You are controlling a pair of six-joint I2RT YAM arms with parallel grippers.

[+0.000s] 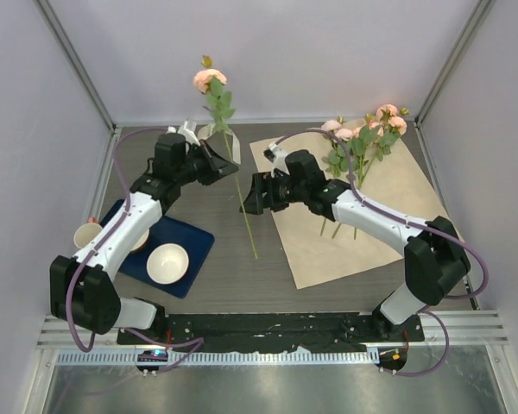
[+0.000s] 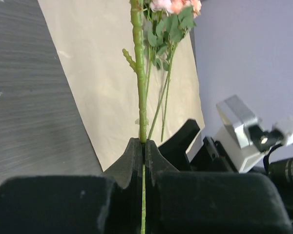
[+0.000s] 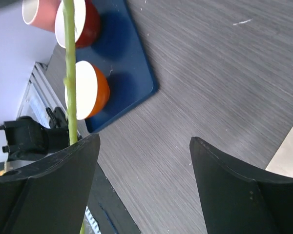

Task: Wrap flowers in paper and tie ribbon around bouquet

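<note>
From above, saw the left hand (image 1: 227, 164) clamped on the stem (image 1: 249, 228) of a single rose (image 1: 209, 80) near the middle of the far edge of the surface (image 1: 242, 280), bloom raised past that edge and tail slanting toward the near edge. Found the right hand (image 1: 245, 197) spread wide just beside that stem, gripping nothing. Noted the rest of the flowers (image 1: 363, 138) lying on the paper (image 1: 363, 250), heads toward the far right corner, and a blue tray (image 1: 194, 246) with bowls (image 1: 167, 263) by the near left. Through the left wrist view, confirmed both fingers (image 2: 132, 156) pressed tight on the stem, with the paper and the bunch straight ahead. Through the right wrist view, saw fingers (image 3: 63, 165) far apart over bare surface, the stem running right beside one of them; could not tell whether touching. Could not find the ribbon in any view. Judged the step as bringing this rose over to the bunch. To do it well: close the right hand on the stem before letting the left hand go, swing across with the stem low and parallel to the others, set the bloom level with theirs, and release only once the stem lies flat.
</note>
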